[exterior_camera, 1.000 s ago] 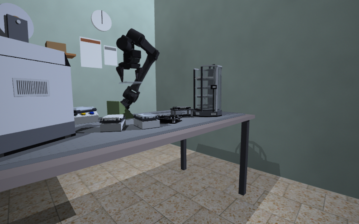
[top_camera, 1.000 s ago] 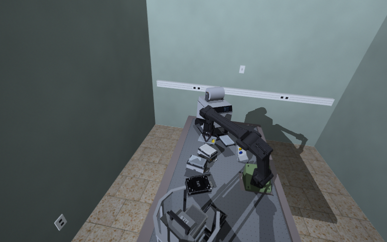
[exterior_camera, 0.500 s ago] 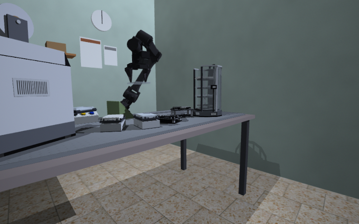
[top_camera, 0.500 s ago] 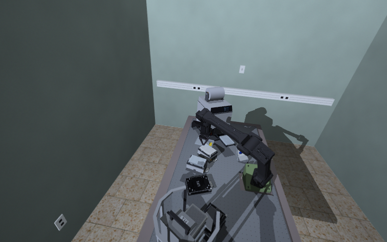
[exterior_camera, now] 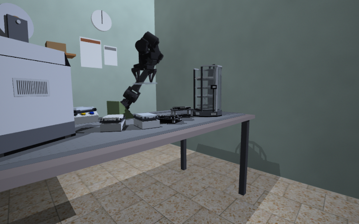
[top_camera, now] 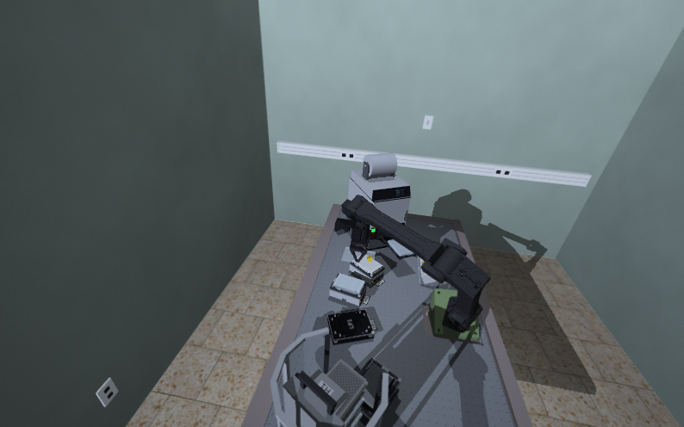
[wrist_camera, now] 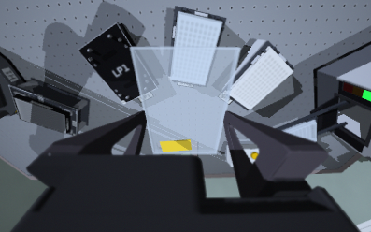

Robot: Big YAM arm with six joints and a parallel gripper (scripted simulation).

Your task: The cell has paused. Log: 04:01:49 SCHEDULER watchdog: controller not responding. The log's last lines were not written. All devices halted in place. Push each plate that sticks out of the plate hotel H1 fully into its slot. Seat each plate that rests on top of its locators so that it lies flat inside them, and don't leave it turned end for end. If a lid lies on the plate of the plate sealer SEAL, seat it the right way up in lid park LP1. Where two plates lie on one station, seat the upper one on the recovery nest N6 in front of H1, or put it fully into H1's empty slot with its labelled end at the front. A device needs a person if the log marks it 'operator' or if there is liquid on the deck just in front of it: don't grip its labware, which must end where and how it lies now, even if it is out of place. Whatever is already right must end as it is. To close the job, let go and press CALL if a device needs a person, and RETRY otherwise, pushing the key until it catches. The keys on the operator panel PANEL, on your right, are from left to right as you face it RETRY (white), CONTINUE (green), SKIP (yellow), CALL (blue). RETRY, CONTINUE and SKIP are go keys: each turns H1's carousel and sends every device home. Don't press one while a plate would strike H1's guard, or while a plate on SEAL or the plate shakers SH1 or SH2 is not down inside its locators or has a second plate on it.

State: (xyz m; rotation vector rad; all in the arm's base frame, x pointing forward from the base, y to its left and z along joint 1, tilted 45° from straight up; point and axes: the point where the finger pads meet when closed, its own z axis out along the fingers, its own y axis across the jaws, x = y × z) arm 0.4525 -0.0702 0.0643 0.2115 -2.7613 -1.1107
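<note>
My gripper (wrist_camera: 185,115) is shut on a clear lid (wrist_camera: 185,100) with a yellow label at its near end. It holds the lid level, high above the deck. In the exterior view the gripper (exterior_camera: 144,75) hangs above the shakers, and the lid (exterior_camera: 144,82) shows as a thin line between the fingers. The black lid park LP1 (wrist_camera: 117,70) lies empty below and to the left. It also shows in the top view (top_camera: 350,324). Two white plates sit on the shakers (wrist_camera: 196,47) (wrist_camera: 262,77). The sealer SEAL (wrist_camera: 358,98) with a green light stands at the right.
The plate hotel H1 (exterior_camera: 207,91) stands at the table's far end, with the raised nest N6 (exterior_camera: 180,109) in front of it. The operator panel (exterior_camera: 86,114) with its coloured keys sits beside the sealer (exterior_camera: 22,83). The arm's green base (top_camera: 448,318) is at the table's edge.
</note>
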